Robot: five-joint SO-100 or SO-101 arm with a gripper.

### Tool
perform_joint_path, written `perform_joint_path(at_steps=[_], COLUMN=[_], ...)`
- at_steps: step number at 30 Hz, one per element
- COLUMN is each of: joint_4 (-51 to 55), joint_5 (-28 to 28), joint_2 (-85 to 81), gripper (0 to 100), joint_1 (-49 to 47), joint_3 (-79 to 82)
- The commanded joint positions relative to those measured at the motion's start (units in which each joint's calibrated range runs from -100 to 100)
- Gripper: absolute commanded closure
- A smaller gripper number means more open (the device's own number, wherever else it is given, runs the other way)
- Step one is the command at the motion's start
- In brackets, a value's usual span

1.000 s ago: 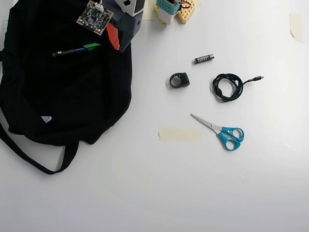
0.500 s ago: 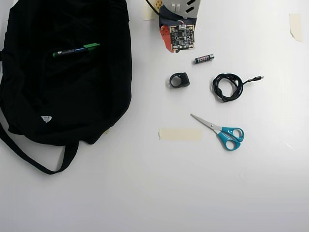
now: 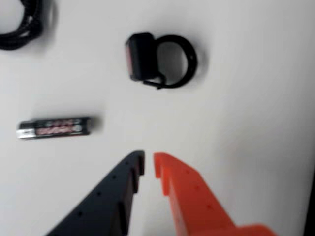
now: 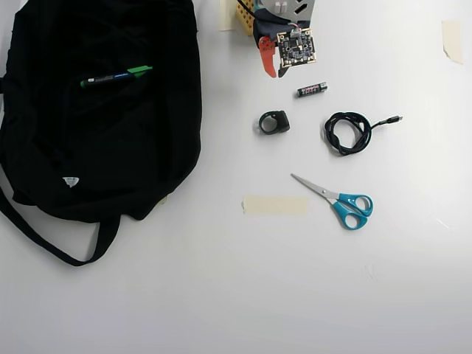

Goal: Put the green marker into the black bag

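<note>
- White tabletop (image 4: 221,295) fills both views, evenly lit, and I use the scissors as my landmark.
- From my wrist view, the gripper (image 3: 148,164) hangs above bare table, one black and one orange finger (image 3: 182,191) nearly closed, a thin gap between the tips, nothing held.
- Overhead, the gripper (image 4: 268,65) sits at the top edge, well above the scissors (image 4: 338,200).
- Just beyond the tips lie a battery (image 4: 312,89) and a small black clip-like ring (image 4: 274,122).
- A coiled black cable (image 4: 348,131) lies directly above the scissors; a tape strip (image 4: 275,205) lies just left of them.
- Far left of the scissors, the black bag (image 4: 88,169) spreads out, with the green marker (image 4: 116,77) lying on its upper part.
</note>
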Motion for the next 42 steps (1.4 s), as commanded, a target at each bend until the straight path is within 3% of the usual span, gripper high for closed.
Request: perform_joint_path(at_steps=[1,42], joint_4=[-1.89,-1.37], joint_5=[-0.09,0.06], joint_2=[-3.5,-46.33], gripper=[98,98], joint_1=[-0.95,0.24], joint_3=[2.18,41.71])
